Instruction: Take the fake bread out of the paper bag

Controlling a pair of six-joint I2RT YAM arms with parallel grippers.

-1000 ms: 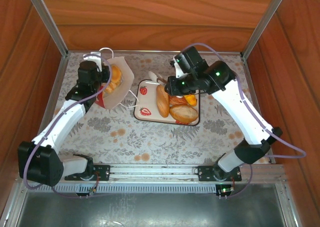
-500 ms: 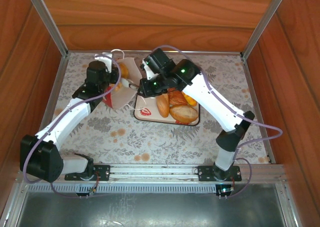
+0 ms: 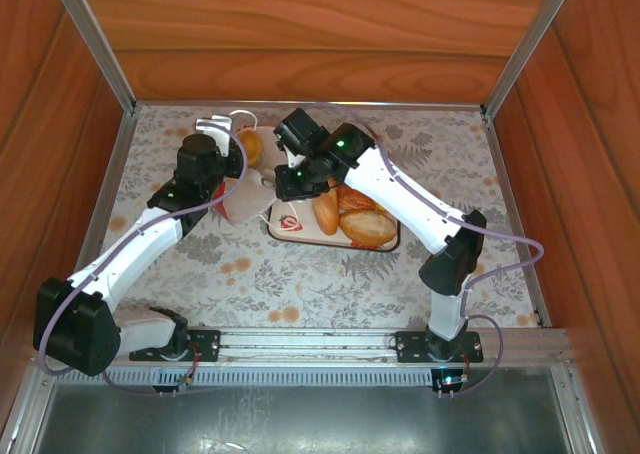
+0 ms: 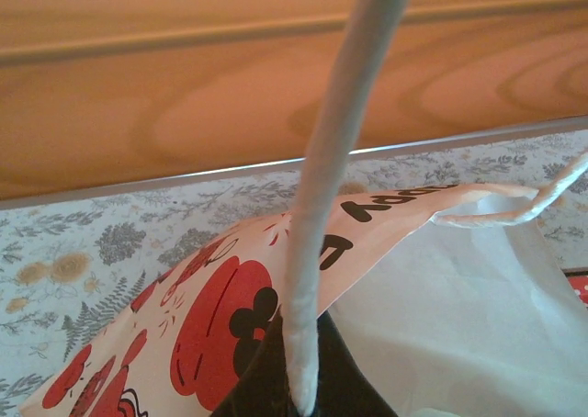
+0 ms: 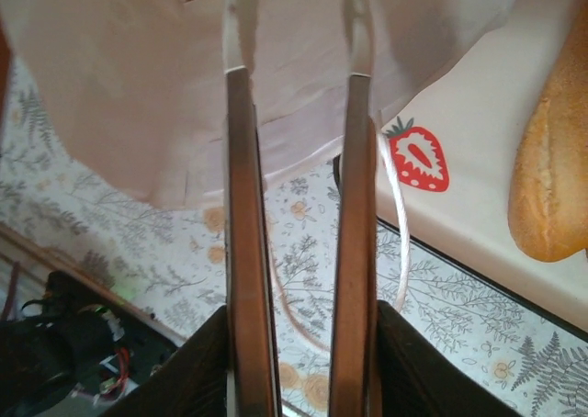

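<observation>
**While the left gripper (image 3: 224,178) pinches the paper bag (image 3: 245,196), the right gripper (image 3: 266,180) noses at its mouth**

Seen from above, where both arms lean toward the far left of the flowered table (image 3: 300,284), the bag sits open-mouthed between the two grippers. A golden bun (image 3: 250,146) shows at its far edge. Just to its right, the strawberry-print tray (image 3: 288,223) holds more of the fake bread. An oval loaf (image 3: 325,212) lies there, with a paler loaf (image 3: 368,228) beside it.

From the left wrist, the dark fingers (image 4: 276,385) are closed tight at the bottom of the picture. The bag's red-printed wall (image 4: 220,321) and a white cord handle (image 4: 335,169) both run down into them. I think the paper is what they have hold of, though the cord ends at the same spot and the pinch itself is too close to make out.

From the right wrist, the two long fingers (image 5: 248,252) stand parallel with a narrow gap, and flowered tabletop shows between them. Nothing is caught there. Their tips lie against the bag's white paper (image 5: 119,95), with an orange bun just beyond. The tray corner (image 5: 441,197) and the oval loaf (image 5: 551,160) lie to the right.
</observation>
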